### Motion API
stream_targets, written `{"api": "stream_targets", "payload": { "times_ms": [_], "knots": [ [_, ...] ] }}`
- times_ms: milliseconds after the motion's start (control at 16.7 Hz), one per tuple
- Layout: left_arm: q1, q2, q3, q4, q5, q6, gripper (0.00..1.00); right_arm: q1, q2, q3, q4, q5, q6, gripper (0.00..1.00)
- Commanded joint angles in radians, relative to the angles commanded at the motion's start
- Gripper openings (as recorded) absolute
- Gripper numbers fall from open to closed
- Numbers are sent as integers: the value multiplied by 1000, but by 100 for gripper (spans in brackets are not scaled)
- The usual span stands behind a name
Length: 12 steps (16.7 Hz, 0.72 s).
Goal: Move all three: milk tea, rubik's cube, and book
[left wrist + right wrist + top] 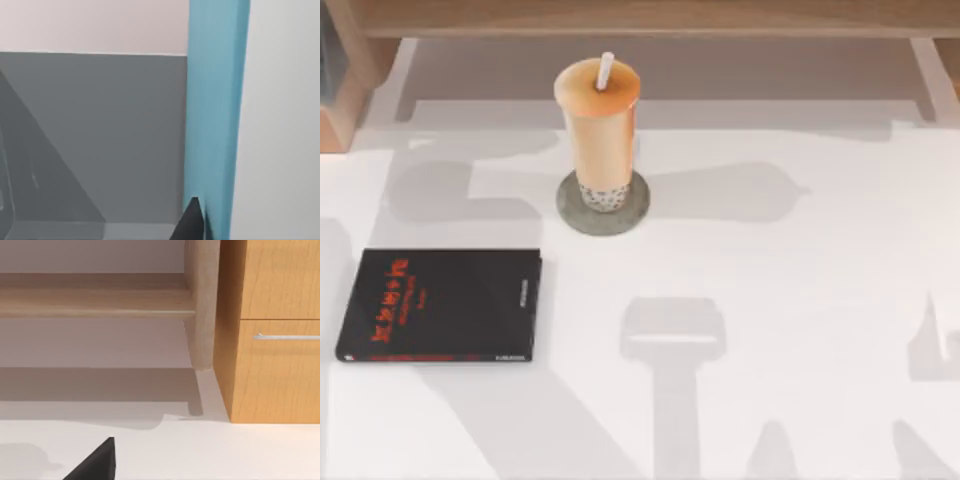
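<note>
The milk tea (598,130) stands upright on a round grey coaster (570,205) at the far side of the white table (800,300), a little left of the middle. Its white straw (606,70) comes out of the lid, and dark pearls can be seen at the clear bottom of the cup. A wooden shelf (640,15) runs along the far edge of the table, behind the cup.

A thin black book with red letters (440,305) lies flat near the left side of the table, closer to the near edge and well apart from the cup.

In the left wrist view, the light-blue book (215,115) appears as a tall blue strip standing upright, very close to the camera. A dark finger (192,220) of the left gripper touches its lower part. The second finger is hidden, so I cannot tell if the hand is clamped on the book or only beside it. Behind the book there is a grey surface on one side and a pale wall on the other.

In the right wrist view, a dark finger (97,462) of the right gripper is above the white table, in front of a wooden cabinet (270,365) with a metal handle (285,336). One fingertip is not enough to tell if this hand is apart or together.
</note>
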Motion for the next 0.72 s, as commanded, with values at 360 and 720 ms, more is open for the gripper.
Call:
{"api": "stream_targets", "payload": {
  "times_ms": [360,720],
  "knots": [
    [0,0,0,0,0,0,0,0,0,0,0,0,0,100],
    [0,0,0,0,0,0,0,0,0,0,0,0,0,100]
  ]
}}
